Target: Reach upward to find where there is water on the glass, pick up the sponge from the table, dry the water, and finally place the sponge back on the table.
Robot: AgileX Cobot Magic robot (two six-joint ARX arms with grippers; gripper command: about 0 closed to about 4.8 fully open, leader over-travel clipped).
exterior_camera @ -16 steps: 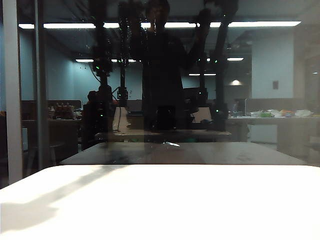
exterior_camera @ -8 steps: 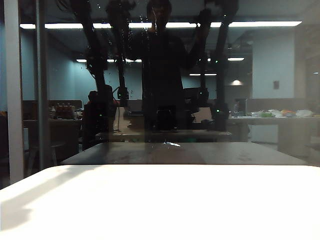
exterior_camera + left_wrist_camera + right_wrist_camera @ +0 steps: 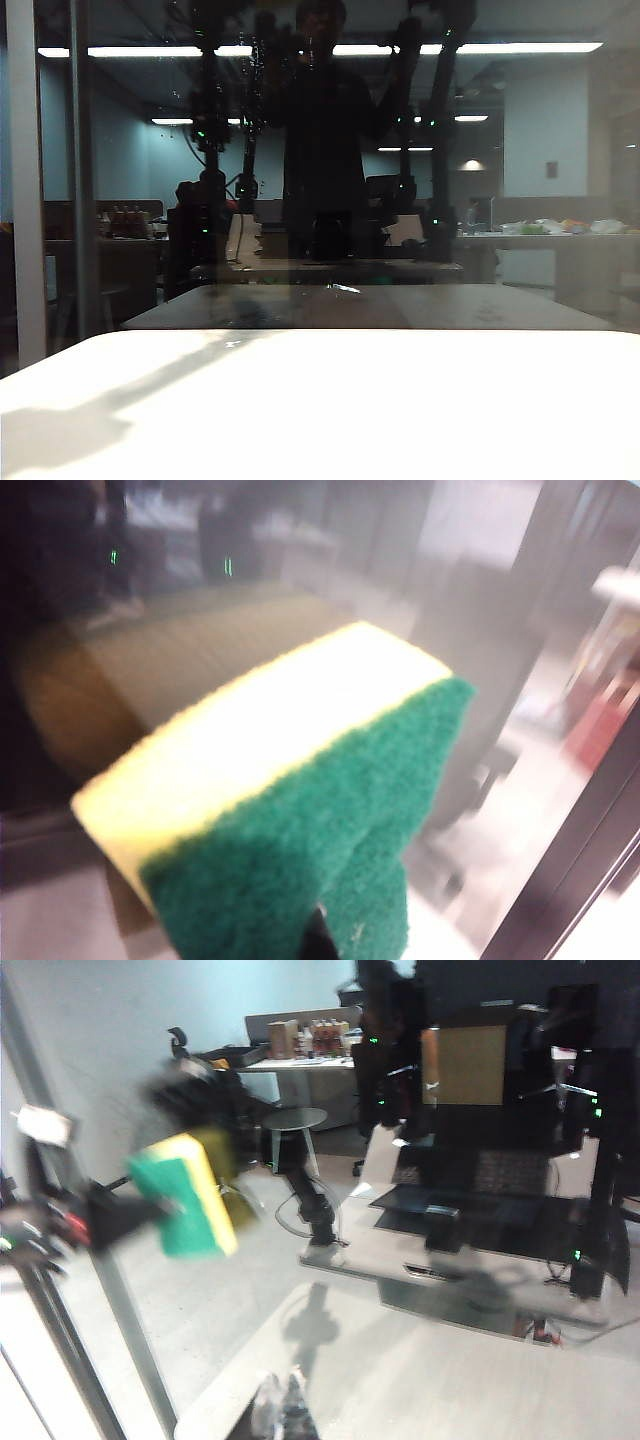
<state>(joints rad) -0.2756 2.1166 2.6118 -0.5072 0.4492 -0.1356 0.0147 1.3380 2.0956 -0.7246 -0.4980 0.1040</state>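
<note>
1. White and bare, the bench fills the near part of your exterior view, with a long grey shadow slanting across its left side.
2. In your left wrist view the sponge fills most of the picture: yellow foam on top, green scouring layer facing the camera. A dark fingertip shows at its lower edge, pressed into the green.
3. Your left hand is closed tightly on the sponge. The right wrist view shows it from the side, a dark blurred arm reaching in with the block at its tip.
4. In that same view the sponge is lifted well clear of the bench and sits close up to the glass; you cannot tell whether it is touching the pane.
5. Your right hand appears only as a blurred dark tip at the edge of its own view, well apart from the sponge. It is shut and empty.
6. Beyond the bench stands the glass, dark and mirror-like, with a pale grey frame bar at the far left.
7. High on the pane, left of centre, the water shows as small pale droplets and thin streaks.
</note>
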